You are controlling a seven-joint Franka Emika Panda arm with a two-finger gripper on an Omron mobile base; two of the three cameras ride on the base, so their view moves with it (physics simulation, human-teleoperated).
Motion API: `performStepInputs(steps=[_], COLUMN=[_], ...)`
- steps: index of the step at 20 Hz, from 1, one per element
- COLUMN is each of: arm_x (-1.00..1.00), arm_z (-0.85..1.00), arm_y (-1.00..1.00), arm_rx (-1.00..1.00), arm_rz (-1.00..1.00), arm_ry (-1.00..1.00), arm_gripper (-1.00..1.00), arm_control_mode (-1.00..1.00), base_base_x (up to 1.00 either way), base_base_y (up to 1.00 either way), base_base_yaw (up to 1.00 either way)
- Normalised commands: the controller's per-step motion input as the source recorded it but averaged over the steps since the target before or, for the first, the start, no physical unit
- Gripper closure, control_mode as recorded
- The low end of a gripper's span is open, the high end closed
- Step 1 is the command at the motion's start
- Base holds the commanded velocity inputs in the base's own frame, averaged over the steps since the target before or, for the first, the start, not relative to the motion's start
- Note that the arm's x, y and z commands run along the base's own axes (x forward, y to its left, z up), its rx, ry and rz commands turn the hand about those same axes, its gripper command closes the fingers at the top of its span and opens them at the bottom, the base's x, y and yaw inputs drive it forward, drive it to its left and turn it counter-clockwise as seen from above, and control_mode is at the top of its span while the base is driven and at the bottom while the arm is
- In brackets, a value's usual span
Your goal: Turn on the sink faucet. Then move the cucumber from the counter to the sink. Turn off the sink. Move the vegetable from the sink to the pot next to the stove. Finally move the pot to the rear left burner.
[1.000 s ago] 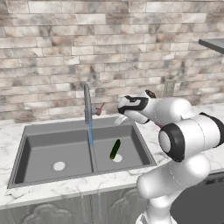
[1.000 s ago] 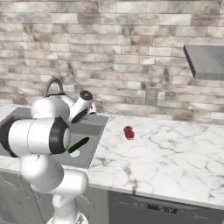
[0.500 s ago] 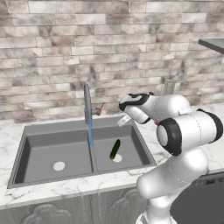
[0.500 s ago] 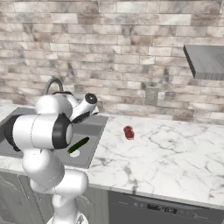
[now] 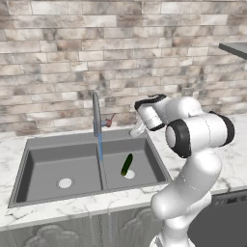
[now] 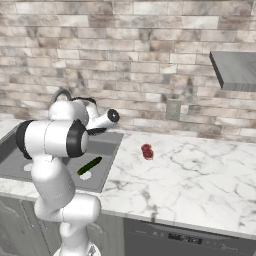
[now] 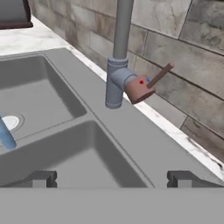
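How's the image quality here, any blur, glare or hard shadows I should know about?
Left base view: flat, even rendered light, no glare on the sink; the cucumber reads crisp. Right base view: soft, with faint shading under the grey shelf. Hand view: close and slightly soft, but the faucet and its lever stay legible.

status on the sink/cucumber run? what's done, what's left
Done: the sink faucet is running, a blue stream falling into the sink, and the cucumber lies in the right basin by the drain.
In hand: the open, empty gripper faces the faucet lever, apparently for shut-off.
Left: water off, cucumber to pot, pot to rear left burner.
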Motion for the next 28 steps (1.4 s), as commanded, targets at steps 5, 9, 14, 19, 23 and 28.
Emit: performStepInputs(steps=[5,9,14,19,23,28], arm_x=[0.50,0.46,0.39,0.34,0.35,0.33], arm_z=[-0.01,-0.04,0.00,0.00,0.00,0.00], arm_y=[0.03,0.10,0.14,0.13,0.21,0.30], arm_rx=[0.05,0.06,0.06,0.05,0.03,0.03], arm_rz=[0.20,0.21,0.19,0.17,0.14,0.11], arm_ry=[-0.14,-0.04,0.00,0.00,0.00,0.00], arm_gripper=[-1.00,-1.00,-1.00,-1.00,-1.00,-1.00], arm_control_mode=[-1.00,-1.00,-1.00,-1.00,-1.00,-1.00], base_base_x=[0.00,0.00,0.00,0.00,0.00,0.00], base_base_y=[0.00,0.00,0.00,0.00,0.00,0.00], base_base_yaw=[0.00,0.00,0.00,0.00,0.00,0.00])
